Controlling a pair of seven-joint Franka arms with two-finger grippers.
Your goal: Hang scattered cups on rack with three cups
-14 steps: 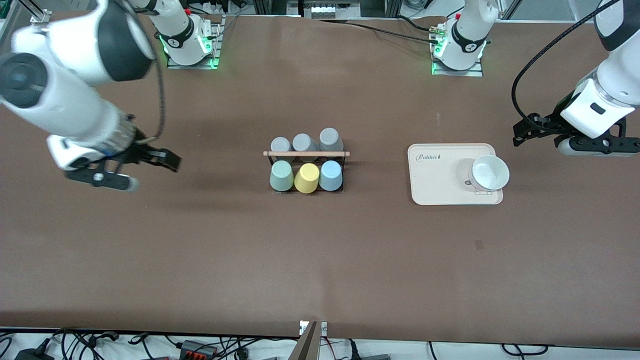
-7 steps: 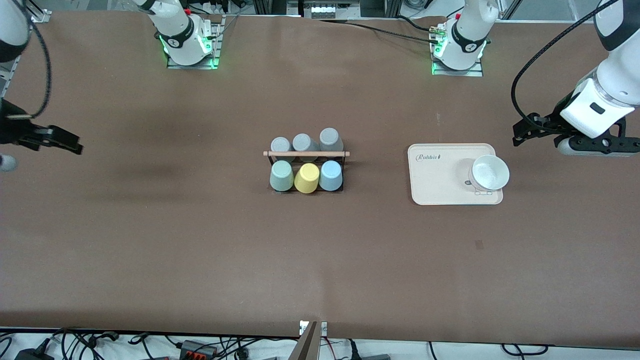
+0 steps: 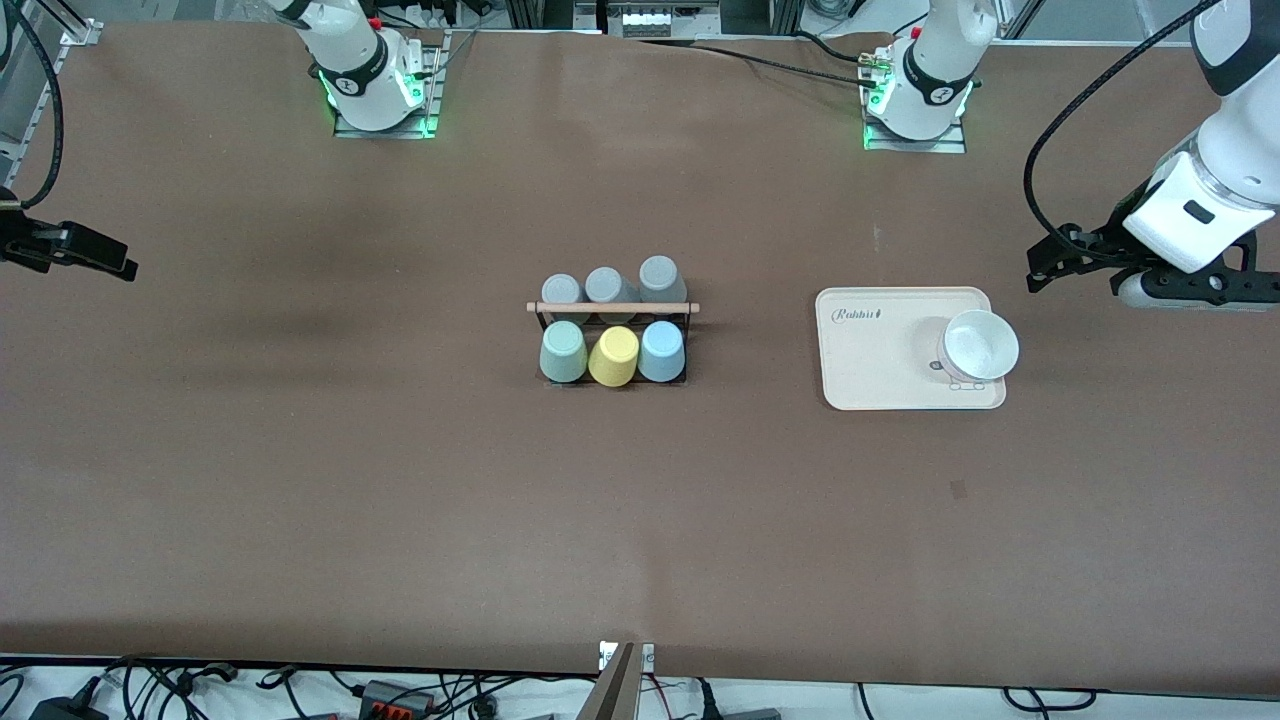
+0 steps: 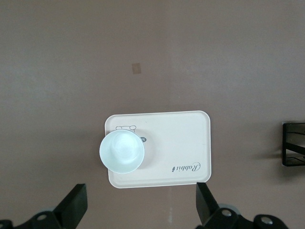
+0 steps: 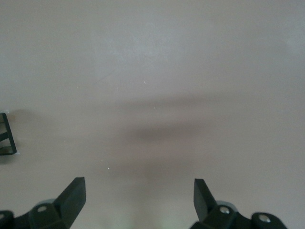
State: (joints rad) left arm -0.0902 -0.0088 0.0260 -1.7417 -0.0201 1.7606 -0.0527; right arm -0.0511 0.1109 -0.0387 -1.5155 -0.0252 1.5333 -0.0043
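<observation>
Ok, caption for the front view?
Six cups sit on the rack; both grippers, left and right, hang open at the table's ends.

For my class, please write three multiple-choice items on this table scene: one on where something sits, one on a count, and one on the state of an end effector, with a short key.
1. Where is the white bowl?
A. On the cream tray
B. On the rack
C. Bare on the table

2. How many cups does the rack carry in all?
A. Three
B. Four
C. Six

3. What state is the left end effector in?
A. Shut on the light blue cup
B. Open and holding nothing
C. Shut on the bowl

Key: 1 A, the bowl stands on the tray at its end toward the left arm. 2 C, three grey cups sit in the row farther from the front camera, and the sage green cup, yellow cup and light blue cup in the nearer row. 3 B, the left wrist view shows its fingers spread with nothing between them.
</observation>
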